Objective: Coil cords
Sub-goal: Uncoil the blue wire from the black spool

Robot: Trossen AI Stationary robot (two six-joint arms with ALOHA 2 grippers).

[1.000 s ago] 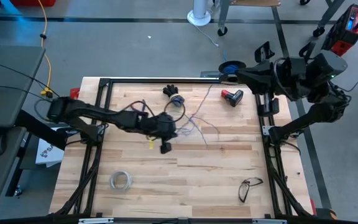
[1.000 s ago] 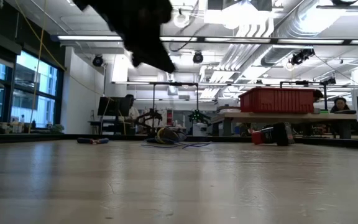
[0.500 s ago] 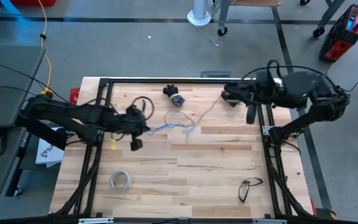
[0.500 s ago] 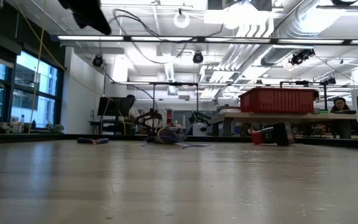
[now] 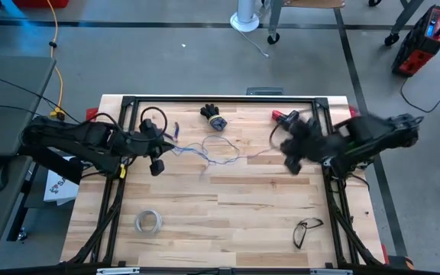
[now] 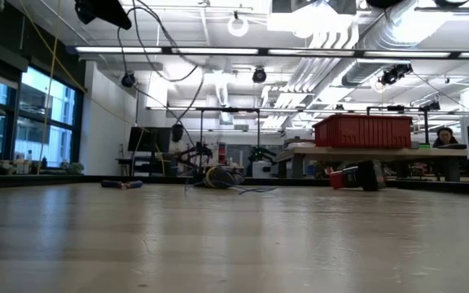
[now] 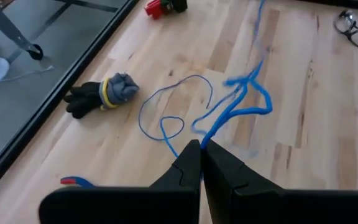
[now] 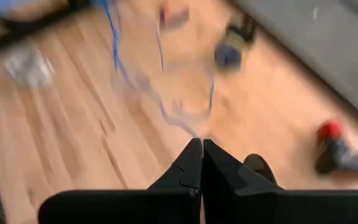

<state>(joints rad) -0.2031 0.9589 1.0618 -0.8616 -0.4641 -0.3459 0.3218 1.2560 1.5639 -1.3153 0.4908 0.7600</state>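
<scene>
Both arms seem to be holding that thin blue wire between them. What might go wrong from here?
The blue wire lies in crossing loops on the table, so pulling could tighten them into a knot. Both the left tool and the right tool pinch it by only a sliver at the fingertips, so it may slip free. A loop lies near the glove and might drag it along.

Bright even overhead lighting; right wrist view motion-blurred.
</scene>
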